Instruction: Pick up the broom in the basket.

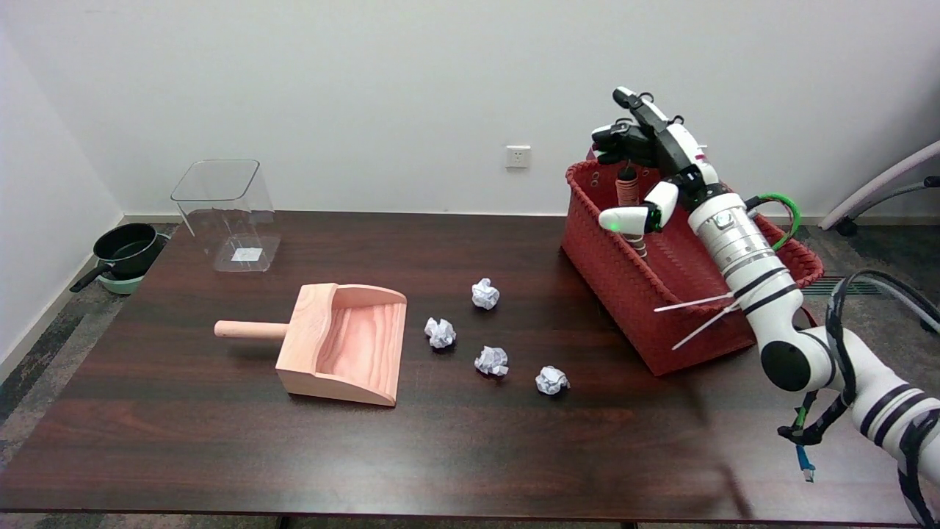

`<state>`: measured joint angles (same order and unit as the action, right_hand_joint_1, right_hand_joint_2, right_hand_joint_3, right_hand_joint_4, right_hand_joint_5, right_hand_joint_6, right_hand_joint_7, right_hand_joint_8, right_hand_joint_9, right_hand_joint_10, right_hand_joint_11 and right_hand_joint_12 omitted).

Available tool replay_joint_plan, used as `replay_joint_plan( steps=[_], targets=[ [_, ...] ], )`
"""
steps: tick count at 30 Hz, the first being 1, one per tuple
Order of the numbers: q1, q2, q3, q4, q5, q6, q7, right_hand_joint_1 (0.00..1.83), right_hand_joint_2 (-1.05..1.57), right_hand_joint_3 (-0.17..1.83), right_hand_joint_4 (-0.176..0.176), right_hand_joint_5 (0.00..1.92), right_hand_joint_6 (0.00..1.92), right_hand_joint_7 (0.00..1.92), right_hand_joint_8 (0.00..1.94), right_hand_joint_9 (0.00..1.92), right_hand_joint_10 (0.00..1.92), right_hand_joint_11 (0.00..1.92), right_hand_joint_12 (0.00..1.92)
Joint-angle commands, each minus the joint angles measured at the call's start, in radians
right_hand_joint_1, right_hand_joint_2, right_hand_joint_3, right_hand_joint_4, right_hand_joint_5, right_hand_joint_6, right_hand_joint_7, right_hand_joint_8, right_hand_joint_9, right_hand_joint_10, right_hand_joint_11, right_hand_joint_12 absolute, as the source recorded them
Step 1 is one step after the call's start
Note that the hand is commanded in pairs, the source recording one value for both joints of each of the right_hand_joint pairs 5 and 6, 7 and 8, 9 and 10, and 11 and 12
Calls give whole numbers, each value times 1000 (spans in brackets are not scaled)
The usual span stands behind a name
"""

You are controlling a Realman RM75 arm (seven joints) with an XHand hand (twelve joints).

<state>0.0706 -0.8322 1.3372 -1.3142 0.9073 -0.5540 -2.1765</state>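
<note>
The red woven basket stands on the table's right side. The broom's brown ribbed handle rises upright from inside the basket near its far left corner; the brush end is hidden by the basket wall. My right hand hovers over the basket at the handle. Its dark fingers are spread just above the handle's top, and its white thumb crosses in front of the handle lower down. The hand is open and I see no closed grip on the handle.
A wooden dustpan lies left of centre, with several crumpled paper balls between it and the basket. A clear plastic bin stands at the back left. A black pan sits on the floor to the left.
</note>
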Motion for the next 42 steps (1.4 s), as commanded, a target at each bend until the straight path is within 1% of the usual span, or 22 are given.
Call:
replay_joint_plan(
  steps=[1, 16, 25, 28, 32, 39, 42],
  targets=[
    [-71, 28, 76, -51, -77, 199, -38, 1218, -610, 1136, 0, 134, 134, 604, 604, 610, 610, 650, 650],
    [-67, 48, 82, -16, -96, 194, -32, 1223, -604, 1154, 0, 128, 128, 613, 613, 600, 600, 621, 621],
    [-67, 40, 21, -9, -88, 189, -36, 1226, -565, 1139, 0, 125, 125, 635, 635, 619, 619, 614, 614],
    [-67, 32, 6, -7, -88, 178, -38, 1227, -517, 1104, 0, 120, 120, 661, 661, 651, 651, 626, 626],
    [-69, 25, -6, -2, -88, 151, -39, 1228, -474, 1063, 0, 131, 131, 701, 701, 729, 729, 691, 691],
    [-69, 23, -15, 15, -87, 121, -34, 1234, -352, 976, 0, 154, 154, 753, 753, 918, 918, 830, 830],
    [-65, 17, -15, 23, -87, 101, -36, 1262, -273, 930, 0, 247, 247, 874, 874, 1035, 1035, 920, 920]
  ],
)
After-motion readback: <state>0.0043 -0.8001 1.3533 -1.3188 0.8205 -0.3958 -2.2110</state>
